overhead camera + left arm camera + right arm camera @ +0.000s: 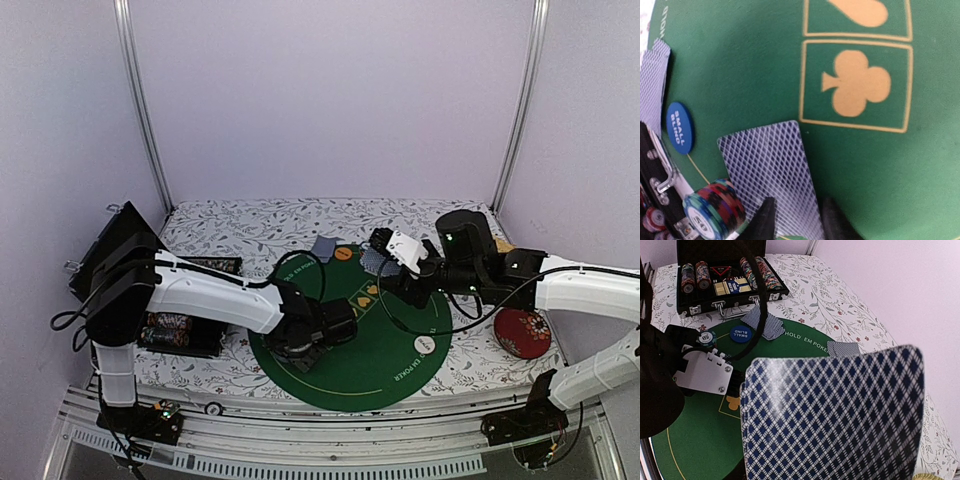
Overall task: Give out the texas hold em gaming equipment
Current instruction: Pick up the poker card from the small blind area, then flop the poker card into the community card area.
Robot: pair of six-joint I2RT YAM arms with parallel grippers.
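The playing card [770, 170], long axis toward upper left, is straddled by the left tool [799, 225], clamping not discernible; a second card [832, 415] is gripped by the right tool [383, 262].

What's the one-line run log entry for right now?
left gripper: straddling face-down card on green mat | right gripper: holding face-down cards above mat | small blind button, chip stack: on mat

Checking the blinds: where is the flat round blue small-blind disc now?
Left side of the left wrist view: the blue disc lies flat on the green felt mat, beside face-down cards, above the striped chip stack.
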